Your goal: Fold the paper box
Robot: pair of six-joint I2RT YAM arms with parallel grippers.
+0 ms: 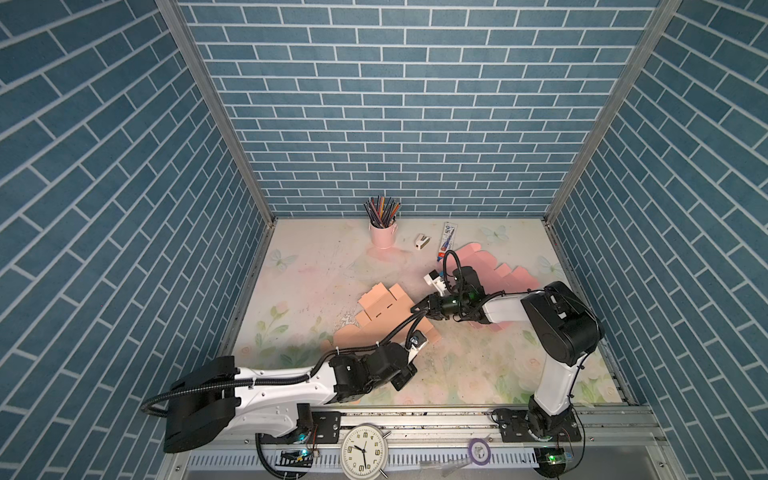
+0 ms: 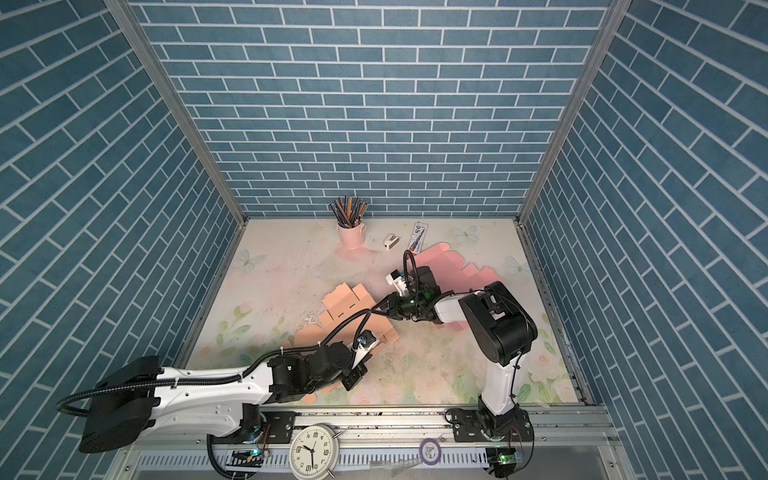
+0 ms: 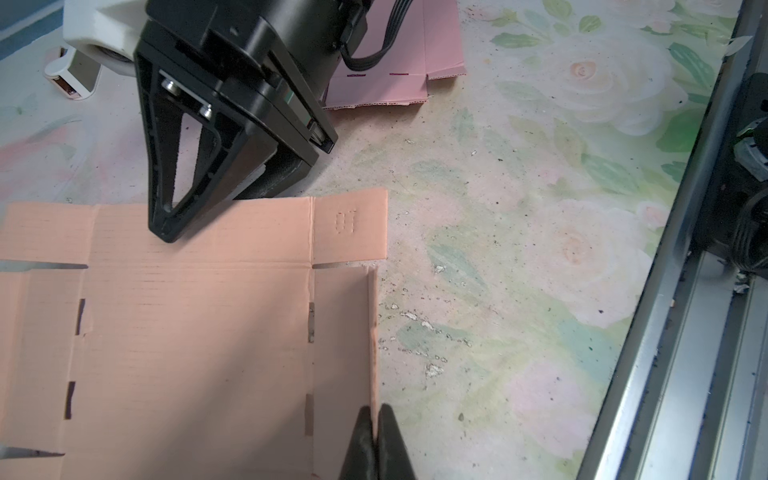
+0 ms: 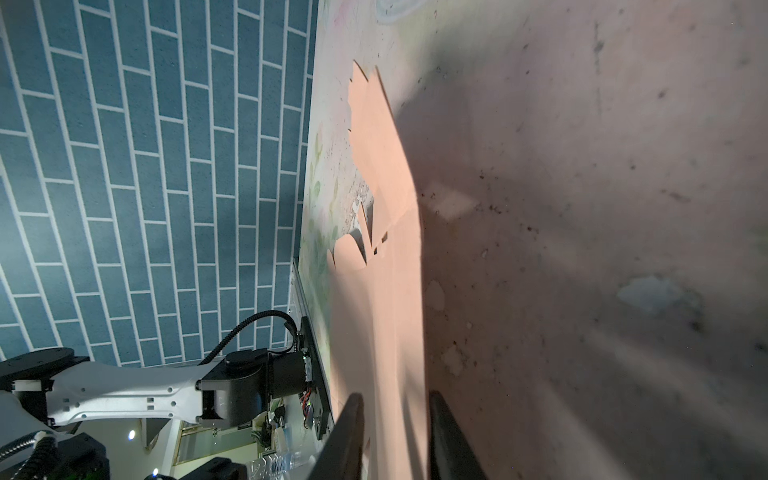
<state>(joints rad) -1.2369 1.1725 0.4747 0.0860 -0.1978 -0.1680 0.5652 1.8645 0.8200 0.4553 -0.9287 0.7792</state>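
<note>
The paper box [image 1: 380, 303] [image 2: 345, 301] is a flat peach cardboard blank lying in the middle of the table, with some flaps raised. In the left wrist view one side flap [image 3: 372, 332] of the box [image 3: 187, 332] stands on edge, and my left gripper [image 3: 376, 419] is shut on it. My right gripper [image 1: 415, 308] [image 2: 376, 309] reaches in from the right at the blank's far edge. In the right wrist view its fingers [image 4: 353, 419] stand apart on either side of a cardboard flap [image 4: 390, 374], with gaps showing. One right finger tip [image 3: 166, 232] rests over the edge panel.
A second, pink flat blank [image 1: 511, 274] lies under my right arm. At the back stand a pink pencil cup [image 1: 383, 235], a small white stapler [image 1: 422, 241] and a tube [image 1: 449, 235]. A clock [image 1: 364, 451] and tape roll [image 1: 478, 451] sit on the front rail.
</note>
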